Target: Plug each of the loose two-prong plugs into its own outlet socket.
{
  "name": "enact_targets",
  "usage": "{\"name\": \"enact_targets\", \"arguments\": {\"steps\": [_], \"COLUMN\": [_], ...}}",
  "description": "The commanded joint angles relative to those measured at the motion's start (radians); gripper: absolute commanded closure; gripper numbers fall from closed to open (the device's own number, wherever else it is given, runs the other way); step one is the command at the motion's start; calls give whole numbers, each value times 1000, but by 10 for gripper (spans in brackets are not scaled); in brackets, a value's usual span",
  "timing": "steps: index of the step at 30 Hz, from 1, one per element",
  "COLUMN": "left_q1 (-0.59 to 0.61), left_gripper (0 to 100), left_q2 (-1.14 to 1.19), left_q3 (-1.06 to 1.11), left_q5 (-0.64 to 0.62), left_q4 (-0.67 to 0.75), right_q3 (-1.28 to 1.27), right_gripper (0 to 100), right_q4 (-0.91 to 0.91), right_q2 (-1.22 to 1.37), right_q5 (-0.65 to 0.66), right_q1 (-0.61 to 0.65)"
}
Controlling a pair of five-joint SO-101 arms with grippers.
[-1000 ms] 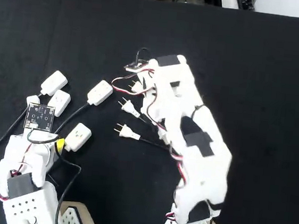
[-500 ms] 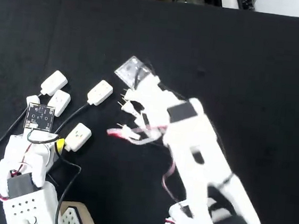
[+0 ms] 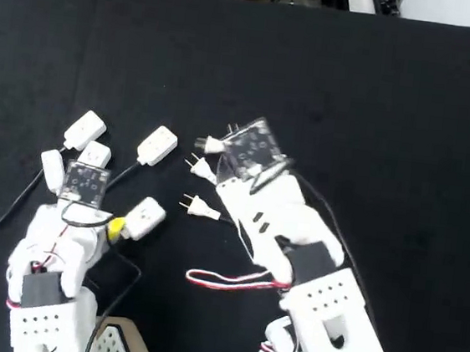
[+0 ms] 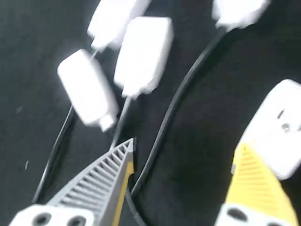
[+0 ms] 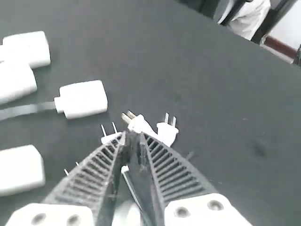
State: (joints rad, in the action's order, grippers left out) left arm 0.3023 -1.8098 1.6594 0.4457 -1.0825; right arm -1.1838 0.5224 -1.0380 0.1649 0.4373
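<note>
1. five sockets (image 3: 94,154) lie on the left arm's side of the matte black cloth (image 3: 409,119). they are smooth white blocks with rounded corners, and some trail thin black cords (image 4: 174,108).
2. your left gripper (image 4: 184,147) stands wide. its ribbed grey finger (image 4: 106,179) is over a cord, and the tip of its ribbed yellow finger (image 4: 256,179) touches the nearest socket (image 4: 280,127).
3. your right gripper (image 5: 134,136) is narrow. its ribbed grey fingers are shut, and past their tips lies a plug (image 5: 140,124), a small white moulded body with two flat brassy prongs. it sits near the table's middle, apart from every socket.
4. the mid plug (image 3: 200,170) and near plug (image 3: 203,210) lie flat just beside that arm, with their prongs toward the sockets. a fourth plug (image 5: 167,132) sits just beside the one past your right gripper's tips.
5. a red-and-white wire (image 3: 224,277) loops out from your right arm over the cloth.
</note>
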Motion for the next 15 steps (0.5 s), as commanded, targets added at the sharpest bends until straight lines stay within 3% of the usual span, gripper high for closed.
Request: {"name": "enact_targets", "arguments": {"steps": [1,7,15], "left_q1": [-182,-321,-288], "left_gripper": [676,676,676], "left_q2": [-11,-11,-11], "left_q3": [-143,-84,-51], "left_q5": [-78,-247,-226], "left_q4": [77,305,232], "right_q3": [-33,-165,-312], "right_gripper": [973,973,973], "right_q4": [-103,-259,-451], "right_q2": [-45,-93,-260], "right_q5": [-149,-239,-319], "right_q1": [49,256,336]}}
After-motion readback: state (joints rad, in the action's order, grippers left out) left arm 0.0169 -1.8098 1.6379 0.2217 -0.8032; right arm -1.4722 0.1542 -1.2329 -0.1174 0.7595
